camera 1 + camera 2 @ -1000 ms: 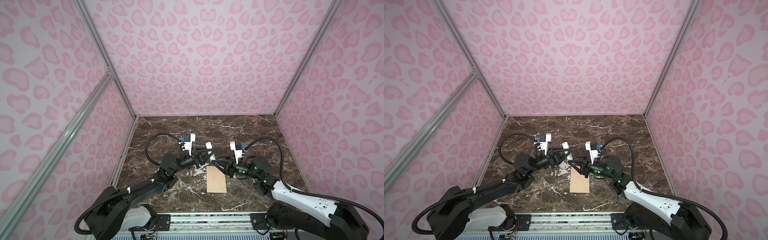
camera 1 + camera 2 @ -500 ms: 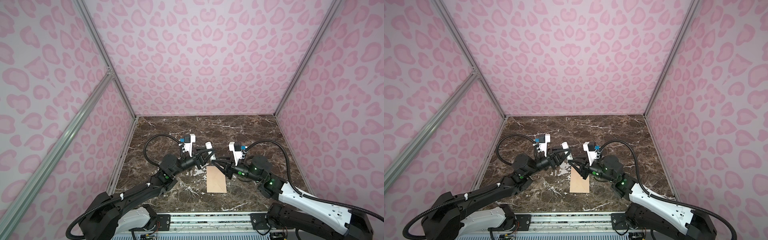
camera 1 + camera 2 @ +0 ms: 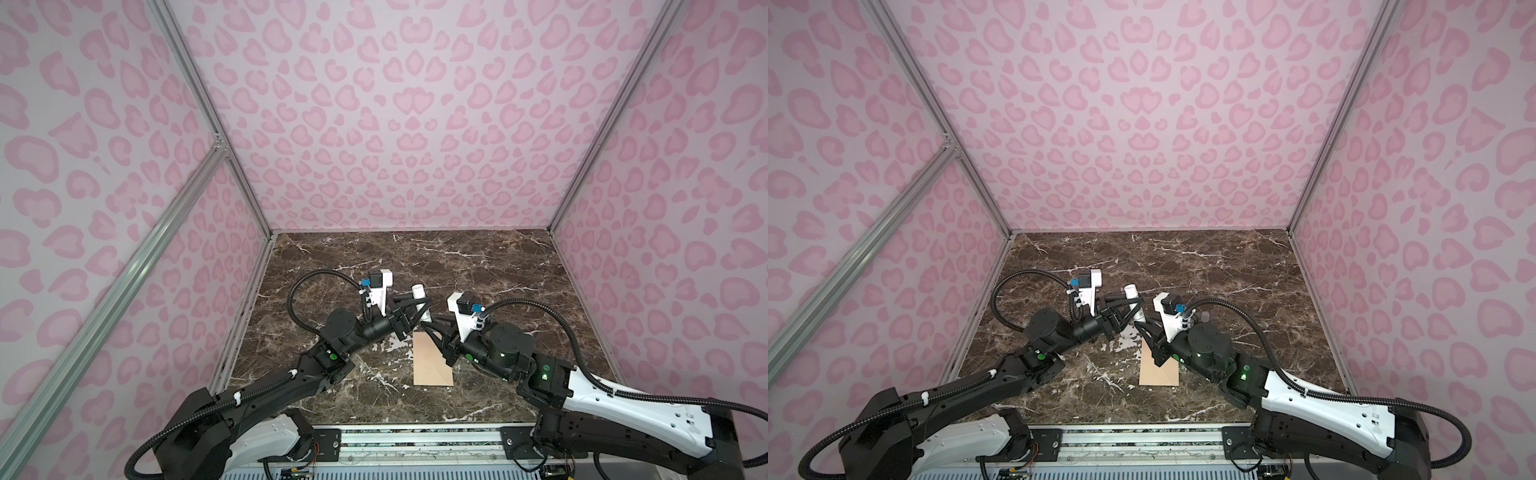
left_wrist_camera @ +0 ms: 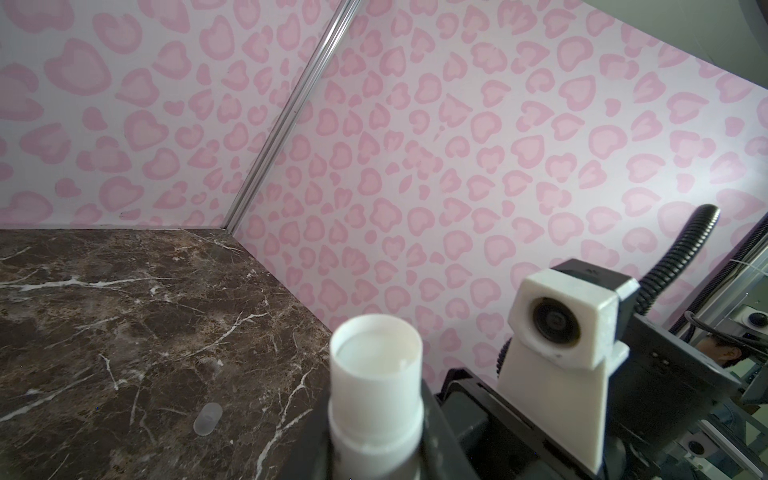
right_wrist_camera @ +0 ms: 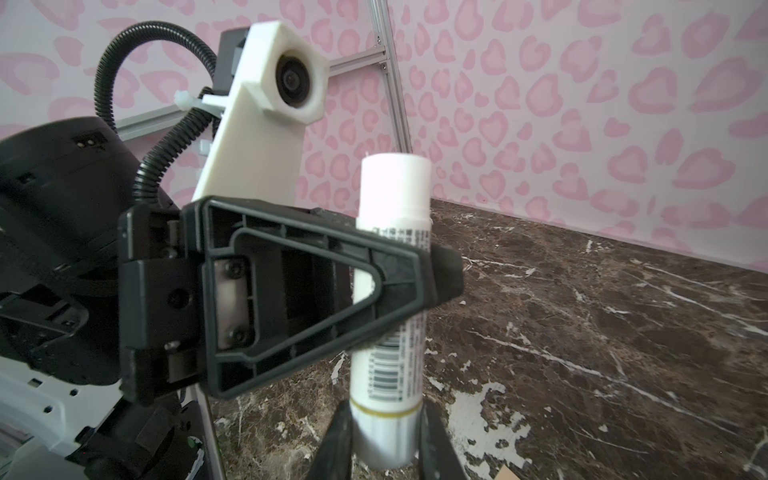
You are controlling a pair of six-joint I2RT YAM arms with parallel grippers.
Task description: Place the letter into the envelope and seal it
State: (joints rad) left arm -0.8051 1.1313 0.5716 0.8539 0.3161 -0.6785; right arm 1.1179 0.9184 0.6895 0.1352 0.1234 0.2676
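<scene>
1. In both top views the left tool (image 3: 422, 309) and the right tool (image 3: 428, 328) meet above the middle of the counter (image 3: 498, 266). Between them is a white glue stick (image 3: 419, 296), nearly upright. The left tool is clamped on its middle, and the right tool is closed on its lower end.
2. In both top views the envelope (image 3: 432, 365) lies flat on the counter with its plain peach side up. It sits just under the right tool (image 3: 1140, 328), whose fingers cover its far corner. Neither tool holds it.
3. The left wrist view shows the open white end of the glue stick (image 4: 376, 374) close up, with dark fingers (image 4: 442, 432) against its side. A small translucent cap (image 4: 208, 417) lies alone on the counter.
4. In the right wrist view the right tool (image 5: 384, 440) has its two fingers tight against the stick's silvery end. The left tool's triangular finger (image 5: 332, 299) crosses the barcode label. A corner of the envelope (image 5: 505, 474) shows at the edge.
</scene>
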